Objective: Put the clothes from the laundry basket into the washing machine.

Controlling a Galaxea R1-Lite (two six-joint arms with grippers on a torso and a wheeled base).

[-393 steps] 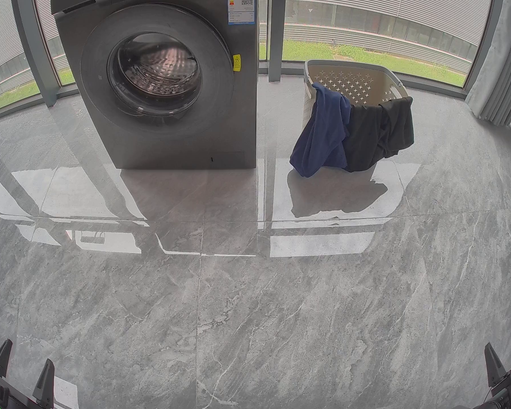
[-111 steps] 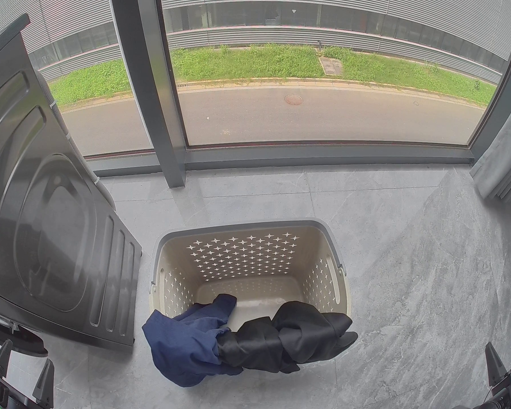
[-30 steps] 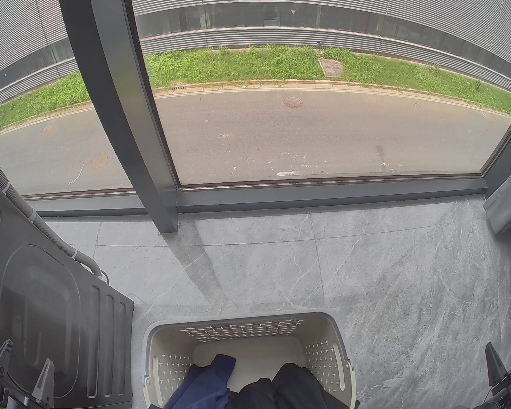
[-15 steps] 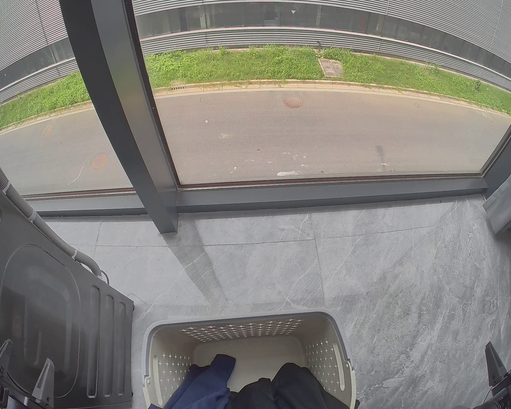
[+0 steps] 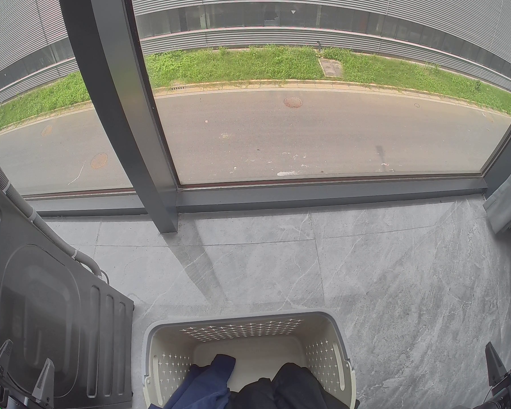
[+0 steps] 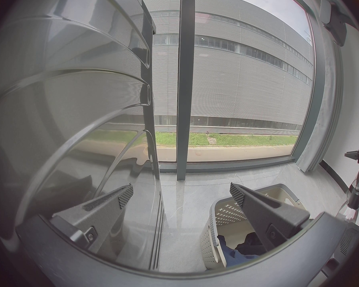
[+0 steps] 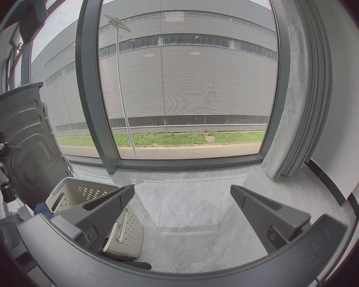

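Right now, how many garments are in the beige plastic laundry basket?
2. A dark blue garment lies at the near left of the beige plastic laundry basket; a black garment beside it, on the right. More may be hidden past the view's edge.

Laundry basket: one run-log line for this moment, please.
beige perforated plastic laundry basket: beside grey metal washing machine | navy cloth, black cloth: basket's near side | left claw: open, empty | right claw: open, empty

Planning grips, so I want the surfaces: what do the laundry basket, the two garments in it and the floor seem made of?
Laundry basket: probably moulded plastic, matt cream, with thin stiff walls pierced by star holes.
Blue garment and black garment: soft matt cloth, folding and draping; the fibre cannot be told.
Floor: glossy grey stone or stone-look tile, veined, with joint lines.
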